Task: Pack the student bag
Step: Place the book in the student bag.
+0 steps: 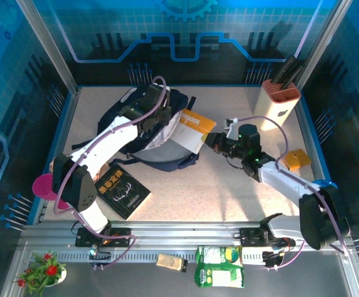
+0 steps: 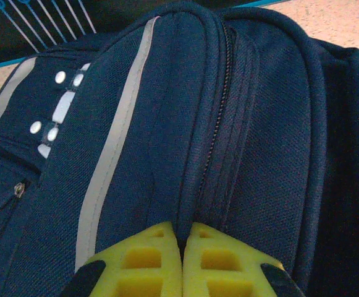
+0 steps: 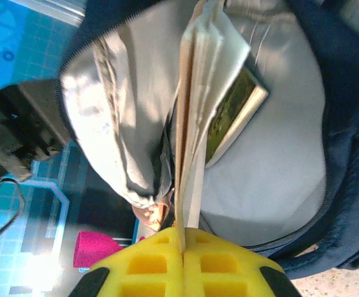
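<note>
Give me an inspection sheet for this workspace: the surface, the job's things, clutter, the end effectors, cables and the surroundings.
Surface: speckled beige table, nothing spilled seen.
Job's things: navy backpack lying open with grey lining showing; orange-and-white book partly in its mouth.
Clutter: black book and pink cup at left; knife block at far right; orange object at right; green packet on the front rail.
End effectors: left end effector shut on a backpack fold; right end effector shut on the orange-and-white book.
Cables: purple cable along each arm, no snag seen.
Surroundings: blue enclosure walls; potted flowers at near left corner.
</note>
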`<state>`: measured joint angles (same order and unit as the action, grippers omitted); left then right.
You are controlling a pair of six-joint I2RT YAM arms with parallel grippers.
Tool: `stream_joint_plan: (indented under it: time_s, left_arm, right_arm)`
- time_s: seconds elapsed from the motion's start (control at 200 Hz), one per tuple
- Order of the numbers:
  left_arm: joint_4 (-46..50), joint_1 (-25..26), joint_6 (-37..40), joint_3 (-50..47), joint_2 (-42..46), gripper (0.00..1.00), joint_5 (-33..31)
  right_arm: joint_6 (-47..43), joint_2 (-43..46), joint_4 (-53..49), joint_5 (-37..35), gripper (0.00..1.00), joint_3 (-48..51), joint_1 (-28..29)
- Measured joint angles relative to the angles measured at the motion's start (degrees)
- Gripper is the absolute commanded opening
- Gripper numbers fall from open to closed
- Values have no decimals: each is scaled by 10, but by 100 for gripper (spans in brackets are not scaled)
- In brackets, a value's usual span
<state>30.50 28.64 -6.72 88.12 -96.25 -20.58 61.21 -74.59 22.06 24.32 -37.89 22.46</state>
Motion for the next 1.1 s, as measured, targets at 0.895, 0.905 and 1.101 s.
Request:
stream_joint_plan:
  time_s: [0.895,0.905,1.101]
  left_arm:
    - [-5,-20,-55,0,34,0,107]
    - [-5,-21,-56,0,34,0,108]
    - [-20,-35,-71,-9,34,0,129]
  right_arm:
    - [120,-457,21,-123,29,-361,128]
    - [118,-457,20,-121,31,-360,128]
    - [111,-416,42,-114,49,-286,112]
